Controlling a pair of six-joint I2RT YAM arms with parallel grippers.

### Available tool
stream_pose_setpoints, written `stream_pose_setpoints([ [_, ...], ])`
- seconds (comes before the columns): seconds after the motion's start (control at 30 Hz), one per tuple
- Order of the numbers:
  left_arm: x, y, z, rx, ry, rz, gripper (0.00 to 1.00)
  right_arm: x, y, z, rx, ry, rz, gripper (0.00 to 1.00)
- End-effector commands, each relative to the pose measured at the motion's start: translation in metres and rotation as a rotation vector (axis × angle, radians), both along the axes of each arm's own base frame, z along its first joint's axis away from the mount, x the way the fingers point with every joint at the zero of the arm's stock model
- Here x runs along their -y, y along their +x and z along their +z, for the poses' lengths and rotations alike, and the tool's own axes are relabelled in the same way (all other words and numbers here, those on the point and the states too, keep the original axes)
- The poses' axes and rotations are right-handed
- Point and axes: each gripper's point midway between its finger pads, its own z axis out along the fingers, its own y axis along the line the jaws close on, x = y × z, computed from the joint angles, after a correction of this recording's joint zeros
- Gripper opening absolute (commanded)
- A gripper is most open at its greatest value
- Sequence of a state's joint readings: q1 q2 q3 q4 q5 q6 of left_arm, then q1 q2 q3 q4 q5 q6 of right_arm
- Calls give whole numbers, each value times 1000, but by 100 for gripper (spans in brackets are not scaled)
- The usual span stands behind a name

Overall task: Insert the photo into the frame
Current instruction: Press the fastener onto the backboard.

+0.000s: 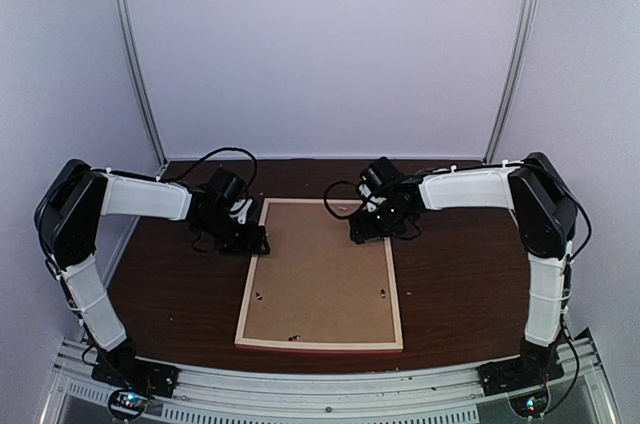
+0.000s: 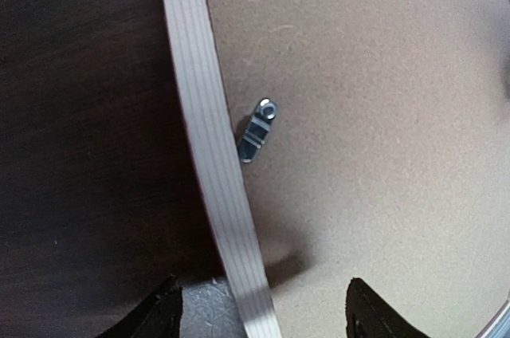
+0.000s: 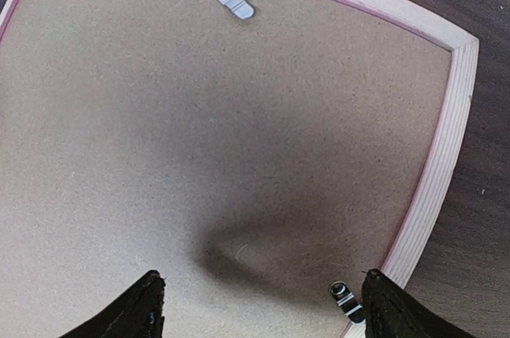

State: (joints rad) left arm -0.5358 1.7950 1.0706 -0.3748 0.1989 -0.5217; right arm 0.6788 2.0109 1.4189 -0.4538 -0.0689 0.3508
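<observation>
The frame (image 1: 250,279) lies back up on the dark table, its pale wood rails and thin pink rim showing. A brown backing board (image 1: 320,274) fills it. The photo is hidden. My left gripper (image 1: 255,241) is open at the frame's far left side; in the left wrist view it (image 2: 263,312) straddles the left rail (image 2: 209,139), with one fingertip over the table and the other over the board (image 2: 374,115). My right gripper (image 1: 362,232) is open near the far right corner, and in the right wrist view it (image 3: 259,306) hangs over the board (image 3: 199,115), holding nothing.
Small metal turn clips sit on the board by the rails: one (image 2: 257,131) beside the left rail, one (image 3: 347,300) by my right fingertip, one (image 3: 235,3) at the opposite rail. The dark wooden table (image 1: 460,284) surrounds the frame. White walls stand behind it.
</observation>
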Motion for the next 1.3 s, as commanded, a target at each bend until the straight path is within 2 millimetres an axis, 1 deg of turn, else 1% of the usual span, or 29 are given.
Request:
stream_pose_setpoints([
  [0.0,1,4,13,39,-8,-9,71,8,3,0,13,-36,-12,85],
  [0.4,0,2,10,32,-3,-10,71,11,-5,-20,-39,-55,2,84],
  [0.6,-1,2,11,32,-3,-9,71,12,-10,-26,-56,-57,4,83],
  [1.0,-3,0,8,24,5,-5,71,16,-22,-23,-93,-22,-32,82],
  [1.27,-4,-1,7,21,9,0,71,19,-25,-18,-118,-13,-82,82],
])
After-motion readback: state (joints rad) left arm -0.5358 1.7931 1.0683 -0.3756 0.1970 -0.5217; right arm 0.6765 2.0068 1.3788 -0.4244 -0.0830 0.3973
